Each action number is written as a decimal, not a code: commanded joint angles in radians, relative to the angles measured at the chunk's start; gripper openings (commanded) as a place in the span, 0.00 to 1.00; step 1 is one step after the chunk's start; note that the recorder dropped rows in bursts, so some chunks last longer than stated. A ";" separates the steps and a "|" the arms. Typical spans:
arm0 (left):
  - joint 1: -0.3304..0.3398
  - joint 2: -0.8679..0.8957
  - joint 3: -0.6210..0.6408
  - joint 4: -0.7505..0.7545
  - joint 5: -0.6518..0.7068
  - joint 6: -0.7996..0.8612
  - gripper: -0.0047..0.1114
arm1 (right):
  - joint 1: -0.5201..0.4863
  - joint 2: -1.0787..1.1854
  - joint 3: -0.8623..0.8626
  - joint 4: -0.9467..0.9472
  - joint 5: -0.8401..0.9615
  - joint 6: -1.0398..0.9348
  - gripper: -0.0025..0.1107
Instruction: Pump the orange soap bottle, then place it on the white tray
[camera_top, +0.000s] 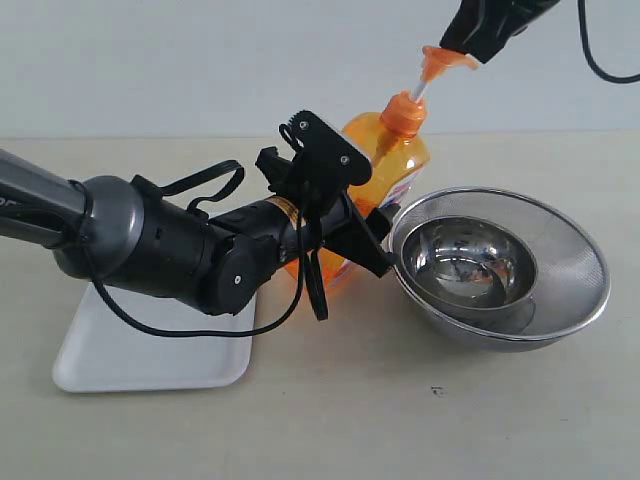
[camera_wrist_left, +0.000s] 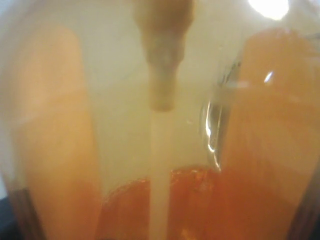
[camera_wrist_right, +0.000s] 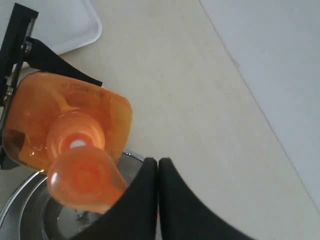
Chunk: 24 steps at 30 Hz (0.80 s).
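The orange soap bottle (camera_top: 405, 160) leans to the right, over the near rim of a steel bowl, with my left gripper (camera_top: 350, 200) shut around its body. In the left wrist view the bottle (camera_wrist_left: 260, 125) fills the frame, showing its white dip tube and orange liquid. Its orange pump head (camera_top: 445, 60) stands up on the white stem. My right gripper (camera_top: 475, 45) is shut, with its black tips (camera_wrist_right: 158, 162) against the pump head (camera_wrist_right: 82, 177) from above. The white tray (camera_top: 150, 360) lies flat at the left, partly under my left arm.
A steel mesh bowl (camera_top: 590, 290) with a smaller steel bowl (camera_top: 470, 260) inside stands right of the bottle, its rim (camera_wrist_right: 131, 157) below the pump head. A corner of the tray (camera_wrist_right: 65, 25) shows beyond the bottle. A pale wall runs behind the table.
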 joint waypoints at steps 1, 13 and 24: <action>-0.004 -0.012 -0.014 0.010 -0.078 -0.001 0.08 | -0.003 -0.003 -0.003 -0.008 0.034 0.016 0.02; -0.004 -0.012 -0.014 0.010 -0.078 -0.001 0.08 | -0.003 -0.003 -0.003 -0.008 0.061 0.027 0.02; -0.004 -0.012 -0.014 0.010 -0.078 -0.001 0.08 | -0.003 -0.003 -0.003 -0.008 0.088 0.035 0.02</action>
